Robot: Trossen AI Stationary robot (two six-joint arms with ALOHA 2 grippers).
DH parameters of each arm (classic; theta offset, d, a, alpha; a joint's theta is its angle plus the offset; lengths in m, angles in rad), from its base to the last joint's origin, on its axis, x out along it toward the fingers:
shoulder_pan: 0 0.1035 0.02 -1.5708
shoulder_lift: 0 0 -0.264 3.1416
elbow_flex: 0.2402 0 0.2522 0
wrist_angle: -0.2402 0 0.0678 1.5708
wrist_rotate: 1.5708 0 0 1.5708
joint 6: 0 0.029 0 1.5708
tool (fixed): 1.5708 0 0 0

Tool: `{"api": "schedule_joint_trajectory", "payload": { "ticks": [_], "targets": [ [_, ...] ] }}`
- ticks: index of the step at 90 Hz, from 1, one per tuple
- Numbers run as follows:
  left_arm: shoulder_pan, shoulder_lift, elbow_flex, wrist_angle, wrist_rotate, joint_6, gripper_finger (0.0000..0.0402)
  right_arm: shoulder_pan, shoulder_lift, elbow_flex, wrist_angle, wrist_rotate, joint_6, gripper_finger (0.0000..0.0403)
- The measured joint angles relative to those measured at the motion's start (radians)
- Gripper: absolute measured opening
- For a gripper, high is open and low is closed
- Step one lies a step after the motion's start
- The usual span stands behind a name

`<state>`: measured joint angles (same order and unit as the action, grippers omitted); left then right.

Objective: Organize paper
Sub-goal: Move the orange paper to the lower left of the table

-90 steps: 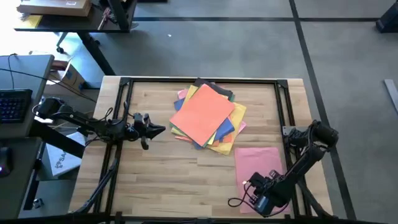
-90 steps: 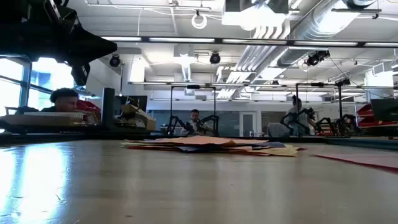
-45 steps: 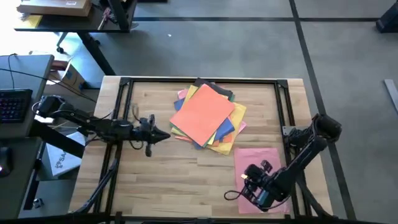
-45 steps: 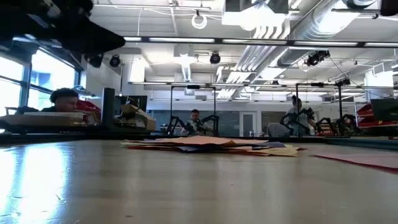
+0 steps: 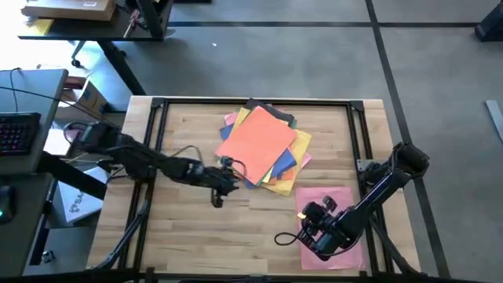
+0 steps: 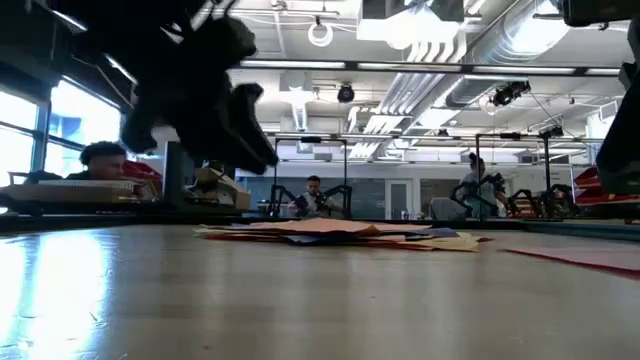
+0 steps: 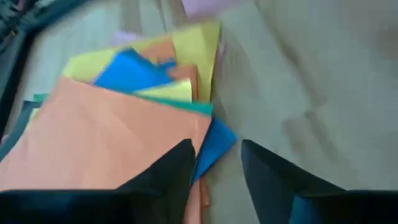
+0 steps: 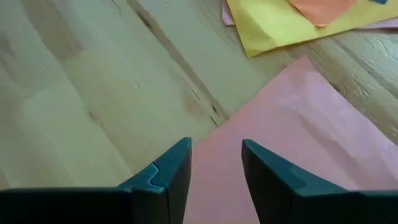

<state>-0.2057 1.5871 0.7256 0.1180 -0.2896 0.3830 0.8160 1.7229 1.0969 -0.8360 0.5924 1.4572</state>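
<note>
High view: the left tool now sits at the near-left edge of the fanned paper pile, where half a second ago it hung well clear of the pile over bare bench. The right tool has also swung in toward the pile and hovers at the corner of the single pink sheet, which lies just beside the pile toward the front of the bench, apart from it.

Low view: a dark arm now fills the upper left, where a large part of it already showed a moment ago. The pile lies flat in the middle distance, with the pink sheet a thin strip to one side.

Left wrist view: the left tool has its fingers spread, empty, poised over the corner where orange, blue and yellow sheets overlap.

Right wrist view: the right tool is likewise spread and empty, straddling the pink sheet's edge with a yellow corner of the pile beyond.

Judging from this, the left arm is about to take a sheet from the pile; sorting has barely begun, with one colour set aside.
</note>
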Motion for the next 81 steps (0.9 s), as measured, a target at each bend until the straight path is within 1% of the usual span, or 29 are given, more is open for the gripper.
{"api": "schedule_joint_trajectory", "payload": {
  "ticks": [8,20,33,43,51,62,72,81],
  "targets": [
    [0.012,0.084,0.055,0.007,-0.028,0.055,0.0152,0.005,0.0,0.0,0.01,0.017,0.0,0.0128],
    [0.017,0.181,0.125,0.004,-0.058,0.12,0.0154,0.005,0.0,0.001,0.018,0.018,0.0,0.0128],
    [0.017,0.25,0.175,0.001,-0.057,0.158,0.0154,0.005,0.0,0.001,0.018,0.019,0.0,0.0128],
    [0.019,0.288,0.193,-0.005,-0.099,0.179,0.0154,0.005,0.0,0.001,0.018,0.026,0.0,0.0128],
    [0.03,0.303,0.2,-0.011,-0.121,0.171,0.0154,0.005,0.0,0.001,0.018,0.03,0.0,0.0128],
    [0.052,0.314,0.201,-0.021,-0.122,0.126,0.0154,0.005,0.0,0.001,0.018,0.037,0.0,0.0128],
    [0.078,0.315,0.203,-0.035,-0.072,0.08,0.0149,0.005,0.0,0.001,0.018,0.047,0.0,0.0128],
    [0.099,0.314,0.203,-0.047,-0.029,0.034,0.0126,0.005,0.0,0.001,0.018,0.052,0.0,0.0128]
  ]
}}
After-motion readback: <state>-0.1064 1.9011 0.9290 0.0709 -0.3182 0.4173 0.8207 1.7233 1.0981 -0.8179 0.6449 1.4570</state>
